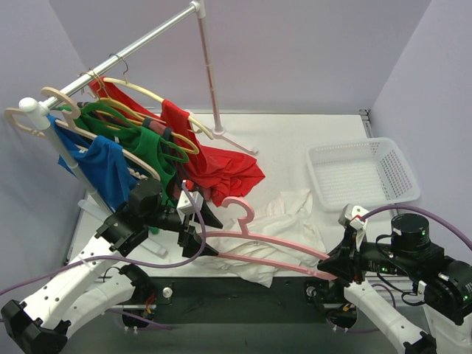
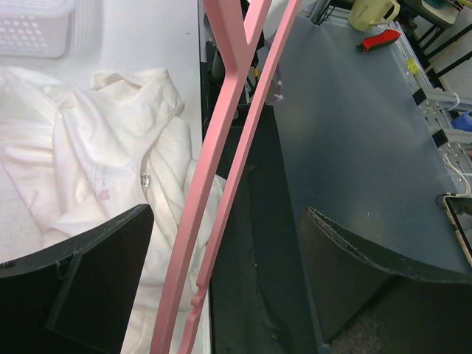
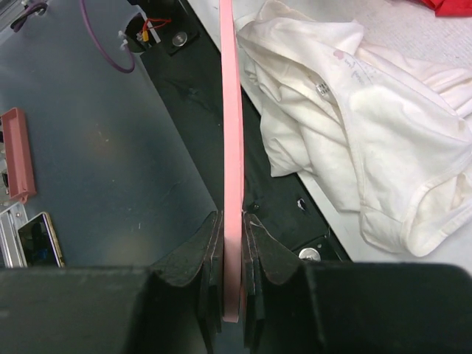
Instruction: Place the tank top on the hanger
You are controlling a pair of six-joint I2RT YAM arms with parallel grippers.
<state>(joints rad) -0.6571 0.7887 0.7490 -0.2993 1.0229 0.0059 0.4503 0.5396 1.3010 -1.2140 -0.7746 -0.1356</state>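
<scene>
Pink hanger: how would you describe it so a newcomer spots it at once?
At the middle of the table's near edge, the pink hanger spans the crumpled white tank top, one end clamped in the right gripper. It alone is pink and off the rail; the cream hangers and green hangers hang there.

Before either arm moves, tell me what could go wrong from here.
1. The right fingers pinch only one end of the hanger, so the long bar could twist or slip.
2. The left fingers stand open around it, giving no support.
3. The tank top lies crumpled, partly over the near edge of the table, and may snag or slide off.
</scene>
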